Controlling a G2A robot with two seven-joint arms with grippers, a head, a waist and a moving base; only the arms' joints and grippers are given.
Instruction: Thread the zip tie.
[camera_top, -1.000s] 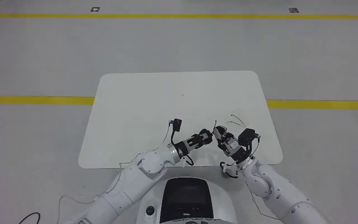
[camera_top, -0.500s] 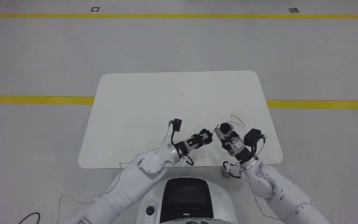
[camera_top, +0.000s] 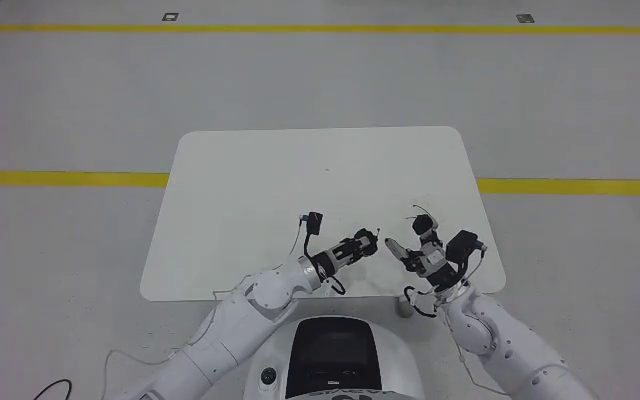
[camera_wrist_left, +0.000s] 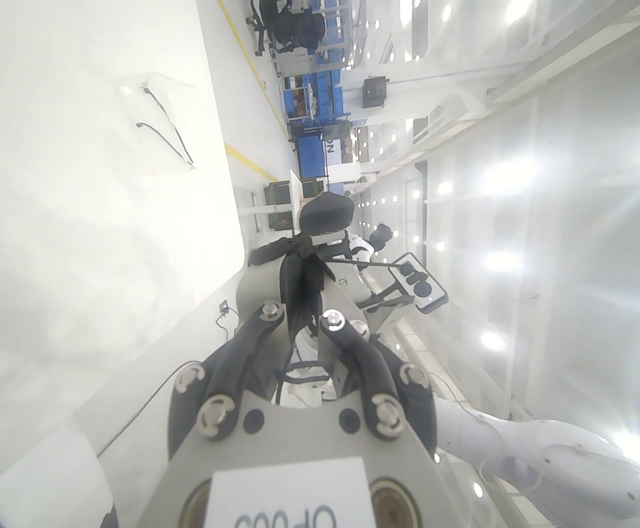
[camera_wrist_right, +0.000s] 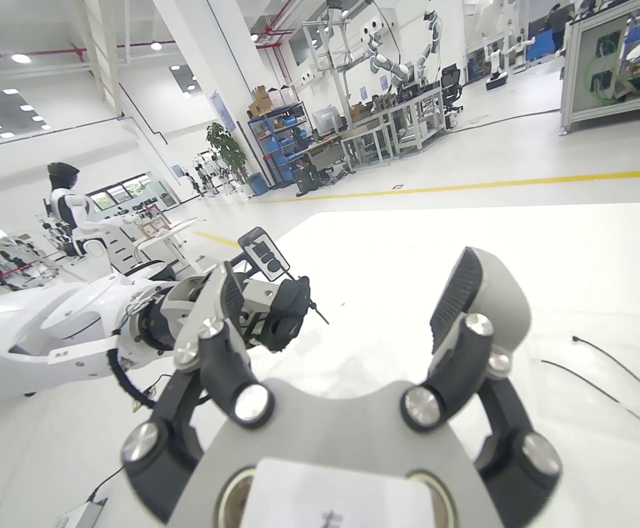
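Starting at the left, a white table (camera_top: 300, 180) stands on a pale floor crossed by two yellow lines (camera_top: 80, 179). One line runs well beyond the table and the other passes under it about level with its middle.

The left gripper (camera_top: 368, 240) hangs over the near part of the table, its fingers pressed together on a zip tie (camera_wrist_right: 320, 315). Those fingers cover most of the tie. From the right wrist view a short, thin black tip pokes out past them, pointing toward the right gripper (camera_top: 410, 236).

The right gripper is just to the right of that tip and apart from it. It holds nothing, and its two ribbed fingers (camera_wrist_right: 452, 295) are spread wide.

Farther right, near the table's right edge, lie the loose ties (camera_wrist_right: 607, 356). They are thin black strands, slightly curved, flat on the white top and close together. I cannot tell whether they touch each other.

Counted up, there is one tie held in the left gripper and two loose on the table, three in all. There are two grippers, one table and two yellow lines.
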